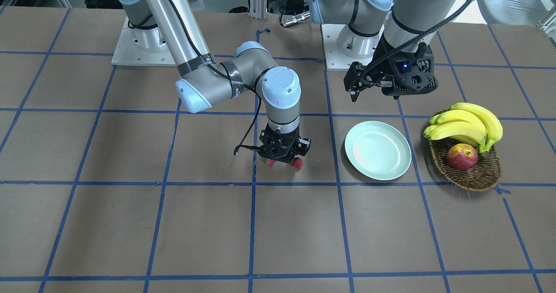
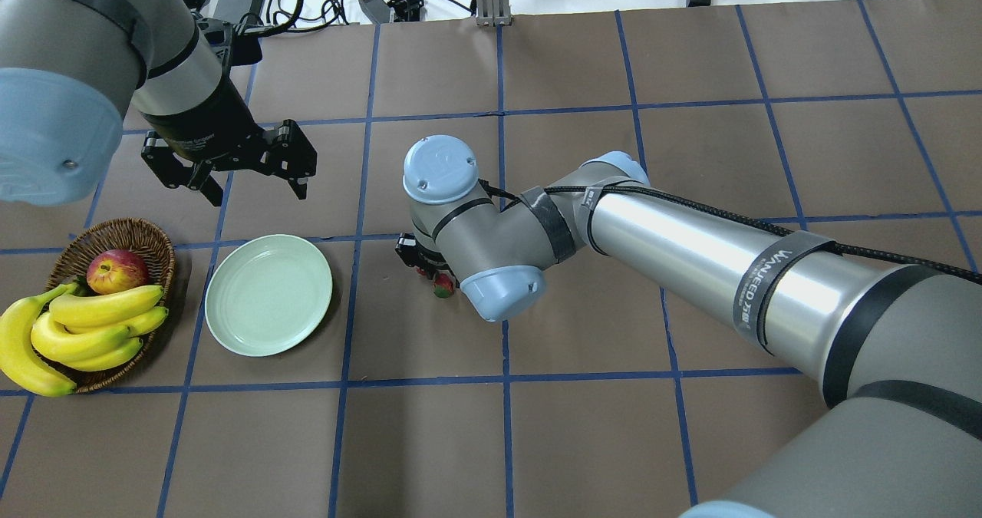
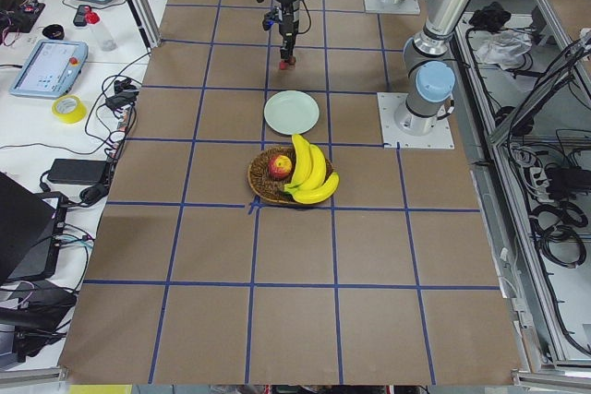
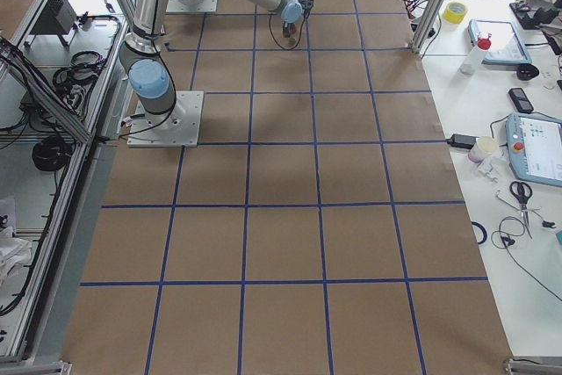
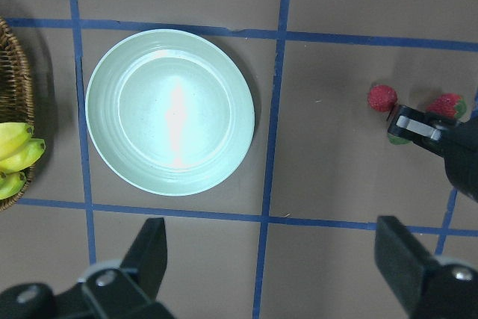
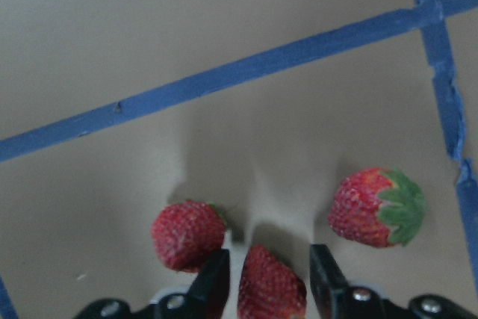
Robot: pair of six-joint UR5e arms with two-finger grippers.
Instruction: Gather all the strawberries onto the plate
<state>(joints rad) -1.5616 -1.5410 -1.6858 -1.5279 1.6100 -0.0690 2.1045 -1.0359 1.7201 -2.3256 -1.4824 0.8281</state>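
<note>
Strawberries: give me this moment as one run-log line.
right gripper: fingers flank middle strawberry, contact unclear | two more strawberries: on table | plate: empty | left gripper: open, raised near plate

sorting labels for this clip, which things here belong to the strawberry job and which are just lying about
Job: three strawberries, plate, right gripper astride the middle one.
Lying about: basket, bananas, apple; left gripper hovering open.

brown table (image 1: 130, 223), blue tape grid (image 1: 252, 223) | plate (image 1: 378, 150) | wicker basket (image 1: 473, 178) | three strawberries (image 6: 187, 234)
</note>
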